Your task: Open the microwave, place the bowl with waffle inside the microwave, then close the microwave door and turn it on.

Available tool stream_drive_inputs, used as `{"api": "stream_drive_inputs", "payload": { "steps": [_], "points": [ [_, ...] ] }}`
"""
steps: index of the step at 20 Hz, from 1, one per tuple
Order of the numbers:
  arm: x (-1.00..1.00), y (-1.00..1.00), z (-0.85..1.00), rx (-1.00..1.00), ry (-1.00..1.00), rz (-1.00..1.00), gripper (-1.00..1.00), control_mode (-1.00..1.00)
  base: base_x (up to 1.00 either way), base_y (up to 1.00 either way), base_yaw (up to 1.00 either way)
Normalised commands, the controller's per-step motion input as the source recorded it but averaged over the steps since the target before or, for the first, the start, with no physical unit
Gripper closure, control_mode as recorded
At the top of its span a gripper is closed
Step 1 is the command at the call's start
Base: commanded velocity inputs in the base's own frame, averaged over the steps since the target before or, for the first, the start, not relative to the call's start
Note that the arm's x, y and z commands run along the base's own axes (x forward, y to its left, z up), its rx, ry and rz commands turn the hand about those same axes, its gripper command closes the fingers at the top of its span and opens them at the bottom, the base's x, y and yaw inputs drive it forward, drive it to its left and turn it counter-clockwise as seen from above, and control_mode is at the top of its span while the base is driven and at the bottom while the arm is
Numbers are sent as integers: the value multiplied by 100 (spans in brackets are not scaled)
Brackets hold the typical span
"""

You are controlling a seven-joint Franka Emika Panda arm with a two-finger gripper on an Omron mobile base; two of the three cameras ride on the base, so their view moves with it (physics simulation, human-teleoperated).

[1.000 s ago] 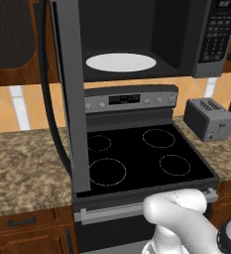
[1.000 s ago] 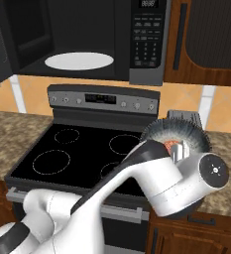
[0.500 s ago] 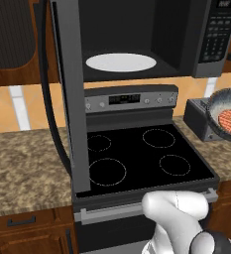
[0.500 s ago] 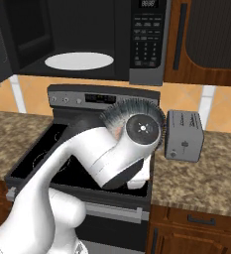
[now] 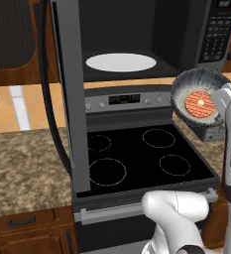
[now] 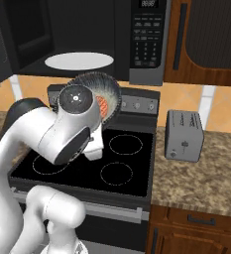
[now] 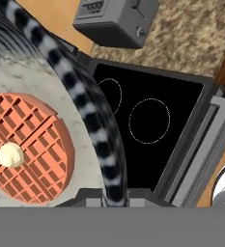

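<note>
The microwave (image 5: 137,30) hangs above the stove with its microwave door (image 5: 70,94) swung wide to the left. Its white turntable plate (image 5: 121,62) lies bare inside. The bowl (image 5: 199,96), dark grey with ribbed sides, hangs in the air over the stove's right side, below the microwave opening, tipped so its inside faces the left base camera. The waffle (image 5: 200,103), orange-red with a pale dab, lies in it. My gripper (image 7: 109,195) is shut on the bowl's rim (image 7: 80,103). In the right base view the bowl (image 6: 107,89) peeks out behind my arm's joint.
A black-topped stove (image 5: 137,154) lies below the microwave. A grey toaster (image 6: 184,135) stands on the granite counter (image 6: 201,173) right of the stove. The keypad (image 6: 146,37) is on the microwave's right side. Wooden cabinets flank the microwave.
The bowl with the waffle has swung left and slightly up, from over the toaster to above the stove's right side, closer to the open microwave. The door stays open.
</note>
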Motion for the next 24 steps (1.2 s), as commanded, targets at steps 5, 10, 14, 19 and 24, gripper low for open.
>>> {"api": "stream_drive_inputs", "payload": {
  "steps": [5,10,14,19,24],
  "points": [
    [43,88,84,0,-15,7,100,-100,0,0,0],
    [36,64,92,0,-13,1,100,-100,0,0,0],
    [31,48,97,0,-2,0,100,-100,0,0,0],
    [66,29,33,0,4,0,100,-100,0,0,0],
    [87,8,-11,0,4,0,100,-100,0,0,0]
  ]
}}
